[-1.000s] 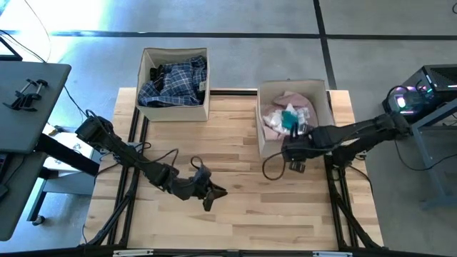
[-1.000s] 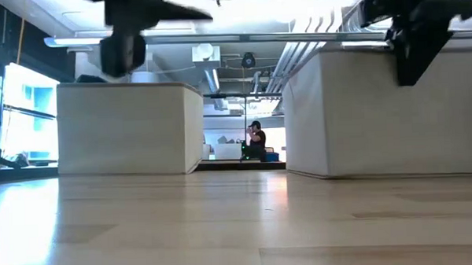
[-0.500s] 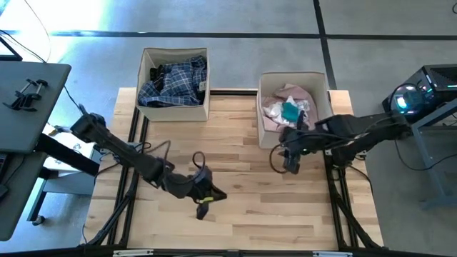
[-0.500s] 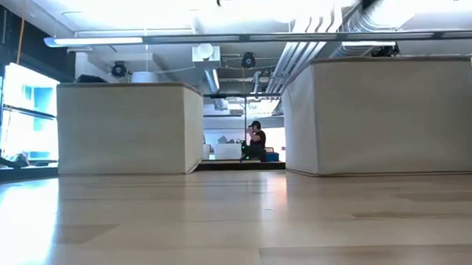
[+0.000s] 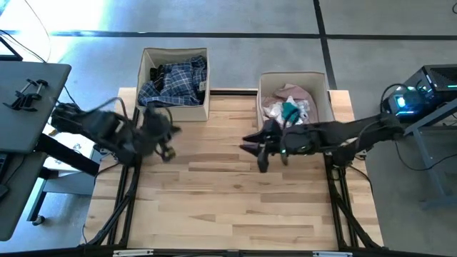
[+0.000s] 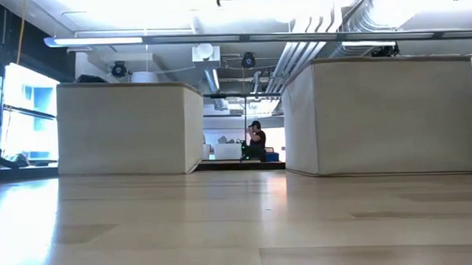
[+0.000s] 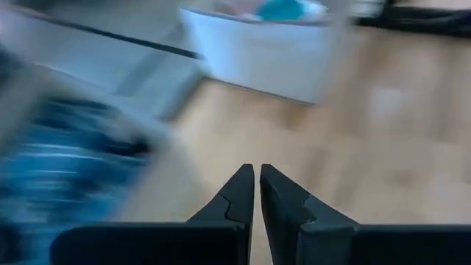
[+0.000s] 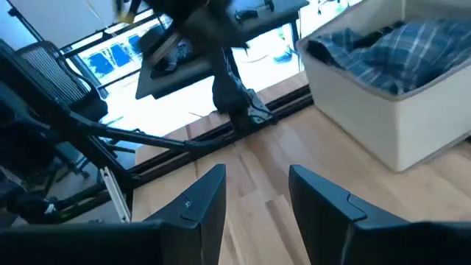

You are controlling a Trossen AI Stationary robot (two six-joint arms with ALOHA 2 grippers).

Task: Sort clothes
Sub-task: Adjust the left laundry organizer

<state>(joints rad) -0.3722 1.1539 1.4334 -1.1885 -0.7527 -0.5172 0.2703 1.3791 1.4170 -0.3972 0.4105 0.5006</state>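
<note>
The blue-white plaid shirt (image 5: 173,84) lies in the left beige box (image 5: 175,111), with a dark garment (image 5: 156,72) beside it. It also shows in the right wrist view (image 8: 401,48). The pale pink shirt (image 5: 294,94) and the teal sock (image 5: 289,112) lie in the right beige box (image 5: 263,107). My left gripper (image 5: 167,150) (image 7: 257,185) is shut and empty, above the table just near of the left box. My right gripper (image 5: 252,151) (image 8: 255,193) is open and empty, above the table's middle, left of the right box.
The two boxes stand at the table's far side, as the low view also shows (image 6: 129,128) (image 6: 385,115). Bare wooden table top (image 5: 235,207) lies between and near of them. A grey stand (image 5: 28,100) is off the table's left edge. A person sits far back in the room (image 6: 256,140).
My left gripper has drawn back from the table's near middle toward the left and far edges, up to the left box. My right gripper has moved from the front of the right box toward the table's left, out over the middle, and turned.
</note>
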